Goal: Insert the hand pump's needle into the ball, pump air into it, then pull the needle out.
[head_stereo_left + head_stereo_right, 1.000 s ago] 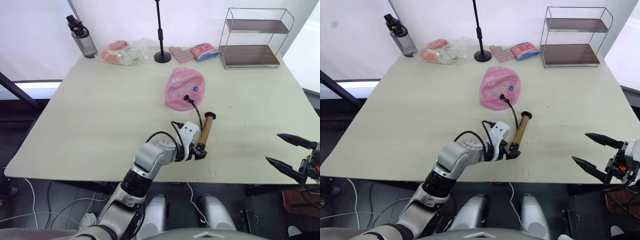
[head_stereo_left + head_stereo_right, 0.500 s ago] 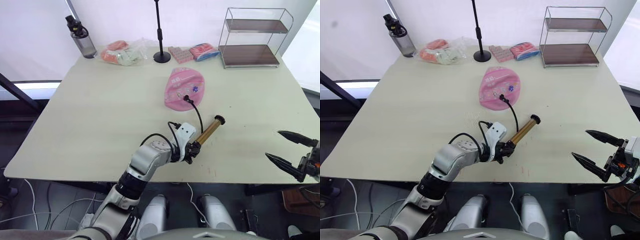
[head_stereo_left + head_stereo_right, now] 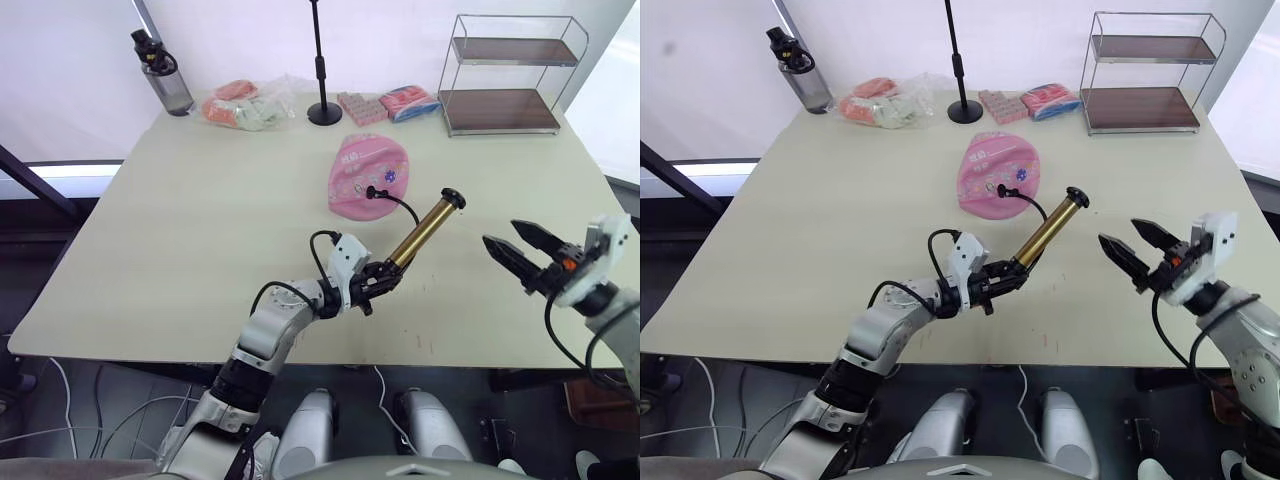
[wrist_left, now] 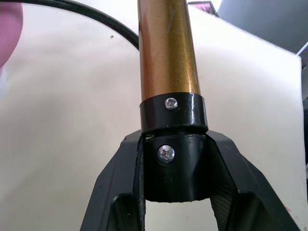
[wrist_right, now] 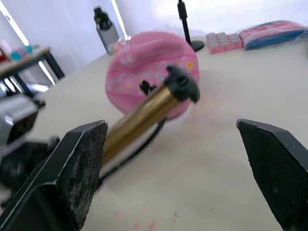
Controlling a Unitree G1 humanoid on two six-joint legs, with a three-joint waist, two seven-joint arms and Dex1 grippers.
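Note:
The pink ball lies saggy on the table, past its middle. A black fitting on the thin hose sits against the ball's near side; the needle itself is hidden. The hose curves back to the hand pump, whose gold barrel is lifted off the table and tilts up to the right. My left gripper is shut on the pump's lower black end cap. My right gripper hangs open a short way to the right of the pump's black top end, not touching it.
A dark bottle stands at the table's far left. Beside it lie pink packets, then the black stand pole base and more packets. A wire shelf stands far right. The table's front edge is close below my left arm.
My left gripper has lifted the pump, swinging its far end up and to the right. My right gripper has moved in from the table's right edge toward the pump's top end.

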